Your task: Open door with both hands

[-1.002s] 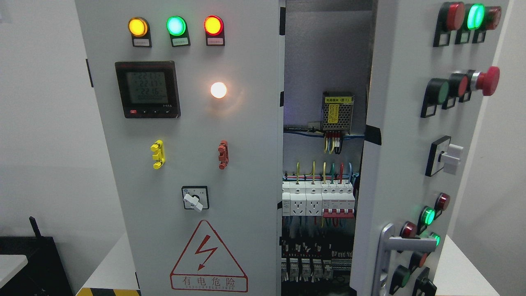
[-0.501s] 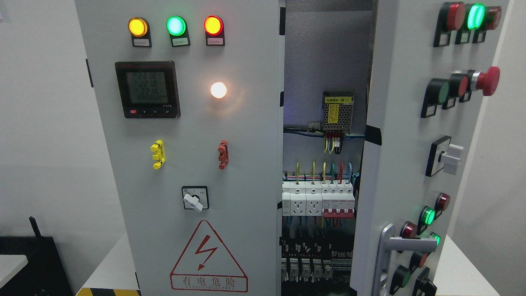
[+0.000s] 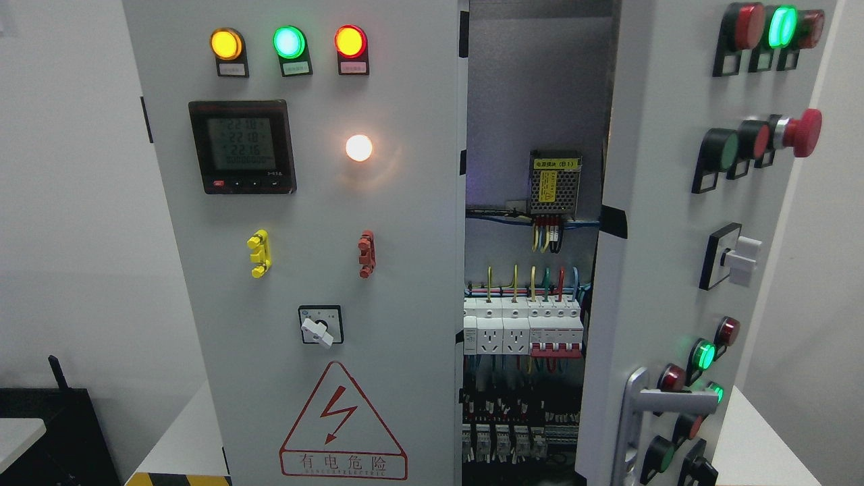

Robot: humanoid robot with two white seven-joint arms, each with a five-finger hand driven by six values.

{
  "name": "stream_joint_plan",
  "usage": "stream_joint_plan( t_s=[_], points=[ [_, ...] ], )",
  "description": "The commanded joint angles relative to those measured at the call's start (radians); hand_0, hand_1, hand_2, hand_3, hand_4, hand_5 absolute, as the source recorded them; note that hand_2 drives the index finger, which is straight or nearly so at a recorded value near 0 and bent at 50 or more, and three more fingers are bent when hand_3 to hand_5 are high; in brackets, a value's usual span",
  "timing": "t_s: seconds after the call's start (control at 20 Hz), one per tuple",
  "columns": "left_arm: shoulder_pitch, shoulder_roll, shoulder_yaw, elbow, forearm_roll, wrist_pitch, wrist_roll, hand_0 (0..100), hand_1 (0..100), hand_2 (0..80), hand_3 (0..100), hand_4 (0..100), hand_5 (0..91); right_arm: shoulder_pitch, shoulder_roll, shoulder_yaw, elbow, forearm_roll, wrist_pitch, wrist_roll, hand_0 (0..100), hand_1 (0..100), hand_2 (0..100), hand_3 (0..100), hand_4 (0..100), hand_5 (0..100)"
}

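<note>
A grey electrical cabinet fills the head view. Its left door stands nearly flush and carries three indicator lamps, a digital meter, a lit white lamp, a rotary switch and a red warning triangle. The right door is swung partly open toward me, with a silver handle near its lower edge and several buttons, including a red mushroom button. Between the doors the interior shows breakers, sockets, wiring and a small power supply. Neither of my hands nor arms shows anywhere.
The cabinet stands on a white table with a yellow-black striped edge at lower left. A black box sits at the far lower left. White walls flank both sides.
</note>
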Motion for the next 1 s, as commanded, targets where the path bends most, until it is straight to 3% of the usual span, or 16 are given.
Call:
stream_joint_plan(
  t_s=[0.0, 0.1, 0.3, 0.45, 0.7, 0.85, 0.95],
  points=[
    [0.204, 0.189, 0.015, -0.719, 0.089, -0.019, -0.168, 0, 0, 0.0, 0, 0, 0.0, 0.0, 0.0, 0.0, 0.0, 0.012, 0.0, -0.002, 38, 0, 0, 0, 0, 0],
    [0.24, 0.268, 0.015, -0.868, 0.228, -0.044, -0.216, 0, 0, 0.0, 0, 0, 0.0, 0.0, 0.0, 0.0, 0.0, 0.011, 0.0, -0.001, 38, 0, 0, 0, 0, 0],
    [0.243, 0.46, 0.051, -1.114, 0.409, -0.084, -0.272, 0, 0, 0.0, 0, 0, 0.0, 0.0, 0.0, 0.0, 0.0, 0.012, 0.0, -0.001, 38, 0, 0, 0, 0, 0],
    [0.223, 0.615, 0.057, -1.192, 0.645, -0.14, -0.313, 0, 0, 0.0, 0, 0, 0.0, 0.0, 0.0, 0.0, 0.0, 0.012, 0.0, -0.002, 38, 0, 0, 0, 0, 0],
    [0.224, 0.841, 0.112, -1.284, 0.992, -0.315, -0.367, 0, 0, 0.0, 0, 0, 0.0, 0.0, 0.0, 0.0, 0.0, 0.011, 0.0, -0.002, 38, 0, 0, 0, 0, 0],
    [0.206, 0.959, 0.161, -1.291, 1.144, -0.317, -0.371, 0, 0, 0.0, 0, 0, 0.0, 0.0, 0.0, 0.0, 0.0, 0.011, 0.0, -0.001, 38, 0, 0, 0, 0, 0],
    [0.18, 1.013, 0.164, -1.291, 1.203, -0.316, -0.371, 0, 0, 0.0, 0, 0, 0.0, 0.0, 0.0, 0.0, 0.0, 0.012, 0.0, -0.001, 38, 0, 0, 0, 0, 0]
  ],
)
